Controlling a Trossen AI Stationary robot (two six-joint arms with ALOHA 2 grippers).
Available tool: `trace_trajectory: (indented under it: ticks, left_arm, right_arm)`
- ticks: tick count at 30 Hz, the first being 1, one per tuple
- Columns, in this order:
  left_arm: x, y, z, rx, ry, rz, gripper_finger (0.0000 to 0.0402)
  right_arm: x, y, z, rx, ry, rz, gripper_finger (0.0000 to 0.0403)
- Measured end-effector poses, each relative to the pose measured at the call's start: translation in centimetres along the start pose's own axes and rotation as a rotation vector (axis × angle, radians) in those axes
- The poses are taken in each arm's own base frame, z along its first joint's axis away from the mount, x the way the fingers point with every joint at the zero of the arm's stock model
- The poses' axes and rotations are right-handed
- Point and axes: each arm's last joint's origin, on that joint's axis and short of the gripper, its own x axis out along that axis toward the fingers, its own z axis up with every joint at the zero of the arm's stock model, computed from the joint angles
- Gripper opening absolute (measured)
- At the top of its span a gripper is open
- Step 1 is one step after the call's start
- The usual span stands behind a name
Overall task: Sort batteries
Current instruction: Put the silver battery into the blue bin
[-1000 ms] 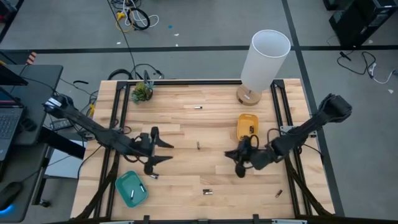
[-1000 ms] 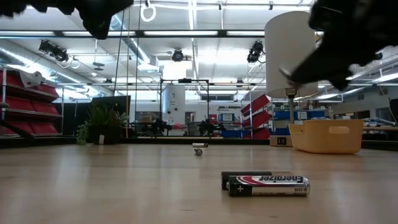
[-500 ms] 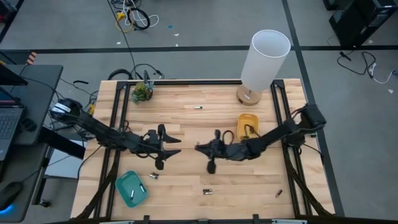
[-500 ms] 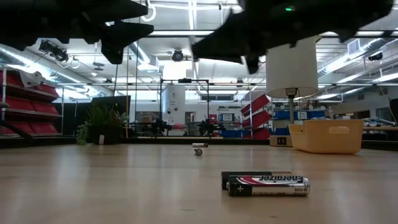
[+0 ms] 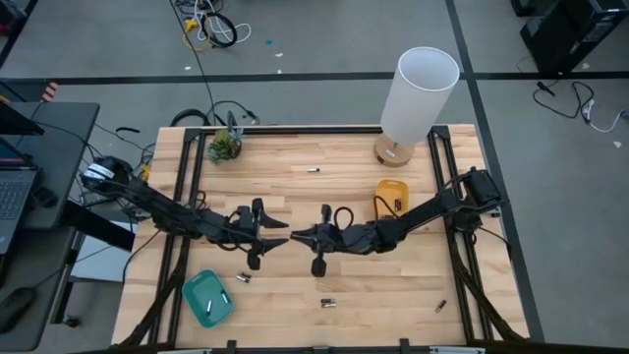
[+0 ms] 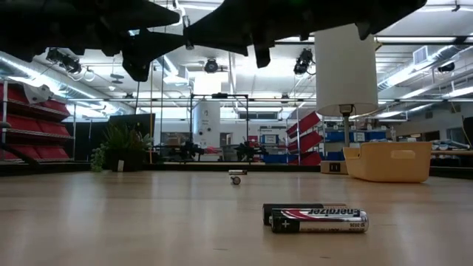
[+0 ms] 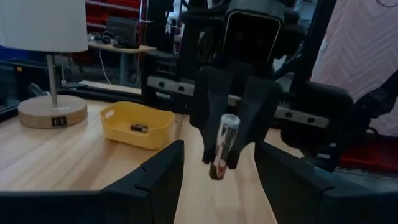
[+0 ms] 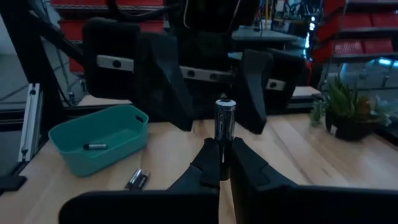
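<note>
My right gripper (image 5: 298, 237) (image 8: 224, 146) hovers over the table's middle, shut on a silvery battery with one dark end (image 8: 224, 118) (image 7: 224, 144). My left gripper (image 5: 282, 236) (image 7: 219, 155) faces it from the table's left, open, a finger on either side of the battery without touching it. Loose batteries lie on the wood: one (image 5: 313, 170) far, two (image 5: 241, 278) near the teal tray (image 5: 208, 298), a pair (image 6: 314, 218) (image 5: 327, 304) near the front edge, one (image 5: 439, 307) front right. The teal tray and the yellow tray (image 5: 391, 200) each hold a battery. My right gripper pinches the battery between its two fingertips (image 8: 214, 152), which are level and point toward the table's left. The fingers are on its lower part (image 8: 224, 138). The battery stands roughly upright across the fingers, lifted clear of the table, its top above them and its dark end (image 7: 217, 171) below.
A white lamp (image 5: 418, 93) stands at the far right, beside the yellow tray. A small plant (image 5: 224, 147) sits at the far left corner. Bare wood lies between the two arms and the front edge.
My right gripper has travelled from beside the yellow tray toward the table's left, up to my left gripper, staying above the table. My left gripper has shifted a little toward the table's right and now faces it.
</note>
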Motion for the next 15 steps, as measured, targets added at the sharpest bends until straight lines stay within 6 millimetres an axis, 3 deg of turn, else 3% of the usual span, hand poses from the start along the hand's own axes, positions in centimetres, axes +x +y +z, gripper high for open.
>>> trace_trajectory:
  ticks: [15]
  left_arm:
    - [0.19,-0.18,0.65,0.014,-0.043,-0.006,0.0211]
  right_arm:
    - [0.17,-0.33,0.32,0.003,-0.022,0.022,0.0009]
